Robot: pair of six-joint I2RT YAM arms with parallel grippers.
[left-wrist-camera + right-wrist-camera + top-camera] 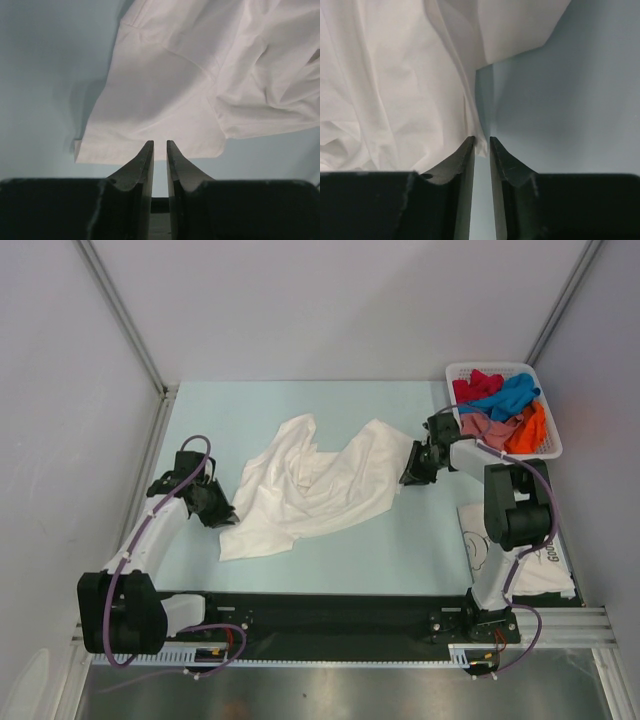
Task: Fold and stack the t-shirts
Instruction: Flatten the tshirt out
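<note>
**Top external view.** Illumination is bright, even and diffuse, and comes from overhead. No glare is present. The plain white t-shirt point(320, 485) casts only a thin, soft shadow on the pale blue table point(400, 540). Focus is sharp across the frame. The enclosure bars point(120, 315) splay outward toward the upper corners.

**Left wrist view.** The exposure is dimmer, with a cool cast. A soft grey shadow lies on the table left of the shirt hem. The left gripper point(160, 147) renders nearly black, with little surface detail.

**Right wrist view.** Cloth folds show gentle shading. A shadow band runs along the cloth edge. The right gripper point(481, 142) is underexposed and slightly soft.
</note>
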